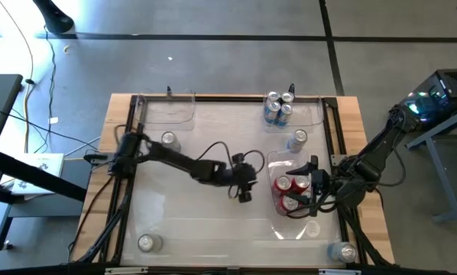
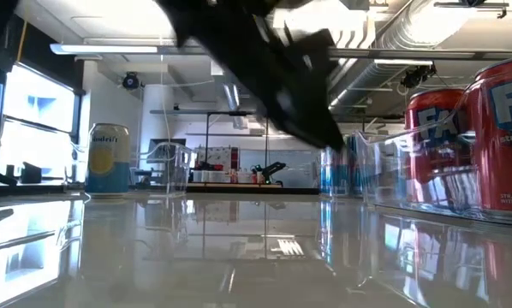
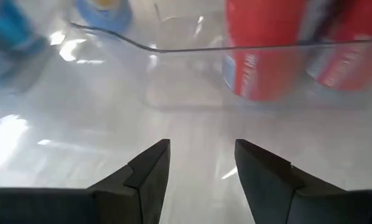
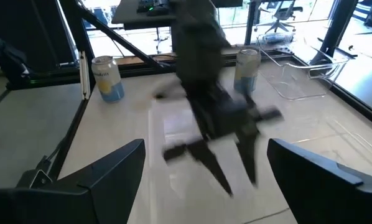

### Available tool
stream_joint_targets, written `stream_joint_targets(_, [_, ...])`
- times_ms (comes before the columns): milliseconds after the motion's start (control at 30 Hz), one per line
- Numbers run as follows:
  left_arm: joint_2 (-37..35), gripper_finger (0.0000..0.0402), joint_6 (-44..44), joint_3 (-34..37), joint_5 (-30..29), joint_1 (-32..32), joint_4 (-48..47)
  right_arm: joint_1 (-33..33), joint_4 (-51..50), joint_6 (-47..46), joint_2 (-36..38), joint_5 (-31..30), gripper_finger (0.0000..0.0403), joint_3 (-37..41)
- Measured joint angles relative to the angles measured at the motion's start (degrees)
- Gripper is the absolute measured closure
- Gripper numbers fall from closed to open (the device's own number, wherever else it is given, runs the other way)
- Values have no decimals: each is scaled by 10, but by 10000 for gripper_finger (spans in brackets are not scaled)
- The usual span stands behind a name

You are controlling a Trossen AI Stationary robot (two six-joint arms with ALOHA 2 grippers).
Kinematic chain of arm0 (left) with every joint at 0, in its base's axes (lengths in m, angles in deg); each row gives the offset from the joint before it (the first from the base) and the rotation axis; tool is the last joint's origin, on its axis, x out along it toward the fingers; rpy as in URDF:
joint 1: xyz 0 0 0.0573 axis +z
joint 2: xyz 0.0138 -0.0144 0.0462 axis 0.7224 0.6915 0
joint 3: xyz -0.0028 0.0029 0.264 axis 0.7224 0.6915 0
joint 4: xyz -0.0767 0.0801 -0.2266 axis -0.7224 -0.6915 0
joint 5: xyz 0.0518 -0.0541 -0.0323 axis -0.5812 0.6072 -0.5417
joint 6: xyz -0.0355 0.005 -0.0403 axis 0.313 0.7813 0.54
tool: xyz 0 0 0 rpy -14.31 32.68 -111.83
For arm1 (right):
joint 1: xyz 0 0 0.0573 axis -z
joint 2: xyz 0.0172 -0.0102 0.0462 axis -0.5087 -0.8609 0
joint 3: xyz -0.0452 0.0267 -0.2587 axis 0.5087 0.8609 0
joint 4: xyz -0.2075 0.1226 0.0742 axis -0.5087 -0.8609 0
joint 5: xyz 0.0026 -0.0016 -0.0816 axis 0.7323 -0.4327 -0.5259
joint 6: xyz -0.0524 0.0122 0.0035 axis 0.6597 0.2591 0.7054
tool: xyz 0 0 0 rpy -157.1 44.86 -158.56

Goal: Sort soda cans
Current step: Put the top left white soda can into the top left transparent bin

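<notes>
Where the table edge lies nearest the bottom of the high view, two loose cans stand at the front corners: a silver-topped can (image 1: 147,243) on the left and a blue can (image 1: 345,251) on the right. Just behind these, a clear bin (image 1: 277,223) on the right half holds the red cans (image 1: 291,191), standing upright and close together; the low view shows their red sides (image 2: 461,145) through the bin wall.

The right gripper (image 1: 314,183) hangs over this bin beside the red cans, its fingers (image 4: 105,171) spread wide with nothing between them.

The left gripper (image 1: 244,189) sits at the table's middle, just left of the bin and apart from it. Its fingers (image 3: 152,168) stand partly open, with only bare tabletop between them; it holds nothing. The left wrist view faces the bin wall and a red can behind it.

Farther back, a blue and yellow can (image 1: 168,140) stands alone on the left, near the left arm's base, and another single can (image 1: 298,139) stands on the right, just behind the bin. At the far right, a second clear bin (image 1: 309,107) holds a cluster of blue cans (image 1: 278,108). At the far left, a third clear bin (image 1: 167,111) has no cans visible inside.
</notes>
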Motion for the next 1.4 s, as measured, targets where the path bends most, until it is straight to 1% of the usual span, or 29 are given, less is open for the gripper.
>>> stream_joint_targets(67, [-37, 228, 13, 1, -53, -23, -74, 0, -1, -1, 0, 0, 69, 4])
stream_joint_targets(133, [-74, 228, 30, 17, -98, -47, -133, 0, -3, -8, -5, 0, 69, 4])
stream_joint_targets(233, [-141, 228, 68, 73, -147, -81, -188, 0, -4, -14, -17, -1, 69, 4])
stream_joint_targets(300, [-196, 228, 110, 120, -162, -98, -205, 0, -4, -15, -31, -12, 69, 4])
stream_joint_targets(400, [-287, 228, 190, 185, -156, -107, -227, 0, -3, -14, -53, -32, 69, 4])
stream_joint_targets(467, [-352, 225, 226, 215, -145, -104, -258, 0, -2, -14, -66, -37, 69, 4])
stream_joint_targets(533, [-411, 217, 238, 230, -130, -96, -291, 1, 4, -14, -77, -39, 69, 4])
stream_joint_targets(600, [-464, 203, 241, 233, -103, -77, -335, 0, 11, -14, -84, -39, 69, 4])
stream_joint_targets(733, [-539, 161, 218, 227, -33, -11, -401, 0, 18, -2, -90, -39, 69, 4])
stream_joint_targets(800, [-557, 136, 196, 223, 9, 25, -440, 0, 25, 4, -90, -41, 69, 4])
stream_joint_targets(867, [-560, 111, 175, 219, 34, 62, -486, 0, 28, 11, -90, -44, 69, 4])
stream_joint_targets(933, [-558, 90, 156, 216, 38, 96, -539, 0, 30, 14, -90, -44, 69, 4])
stream_joint_targets(1033, [-544, 68, 130, 216, 37, 142, -588, 0, 30, 15, -90, -44, 69, 4])
stream_joint_targets(1167, [-521, 60, 87, 216, 40, 189, -611, 0, 33, 16, -90, -44, 69, 4])
stream_joint_targets(1400, [-486, 61, 0, 216, 18, 239, -635, 0, 34, 11, -90, -44, 69, 4])
